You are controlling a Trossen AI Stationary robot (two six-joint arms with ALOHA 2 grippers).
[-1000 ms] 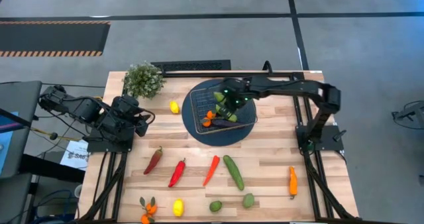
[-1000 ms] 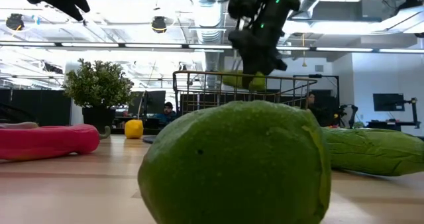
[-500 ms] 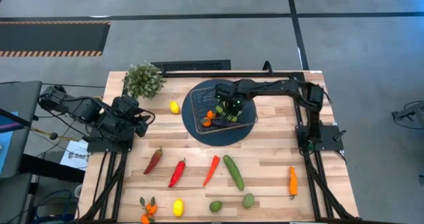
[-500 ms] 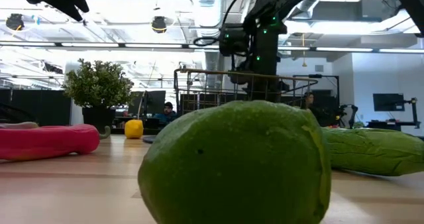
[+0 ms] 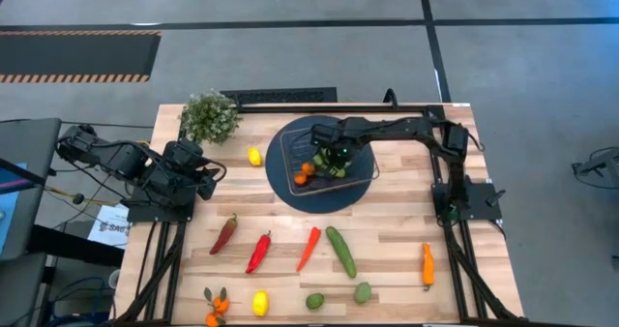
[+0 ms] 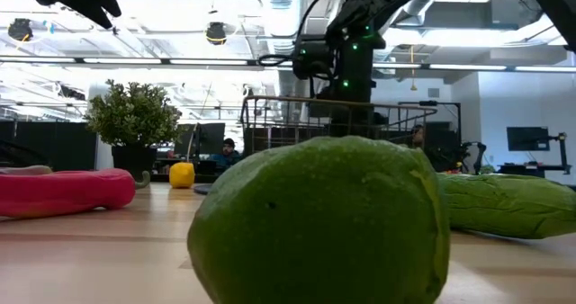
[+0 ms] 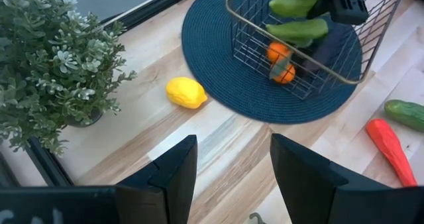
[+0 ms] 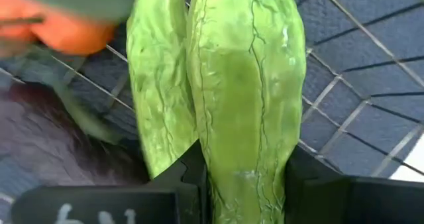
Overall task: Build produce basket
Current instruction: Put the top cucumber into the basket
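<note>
Count on the table: two red peppers (image 5: 223, 234), two orange peppers (image 5: 308, 248), one cucumber (image 5: 340, 251), two lemons (image 5: 254, 157), two limes (image 5: 315, 301), one tangerine cluster (image 5: 215, 306). In the one basket (image 7: 381, 37): two green peppers (image 7: 296, 30), two tangerines (image 7: 279, 52).

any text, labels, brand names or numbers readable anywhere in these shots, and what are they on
"SA": black letters, cut off, on the white paper sheet beside the table's left edge, high view; the rest cannot be read.
White marks on the right gripper's dark body, right wrist view: cropped, not readable.
White marks on the left gripper's dark body, left wrist view: cropped, not readable.
Nothing legible on the square wire-mesh basket, the toy produce or the wooden table.
</note>
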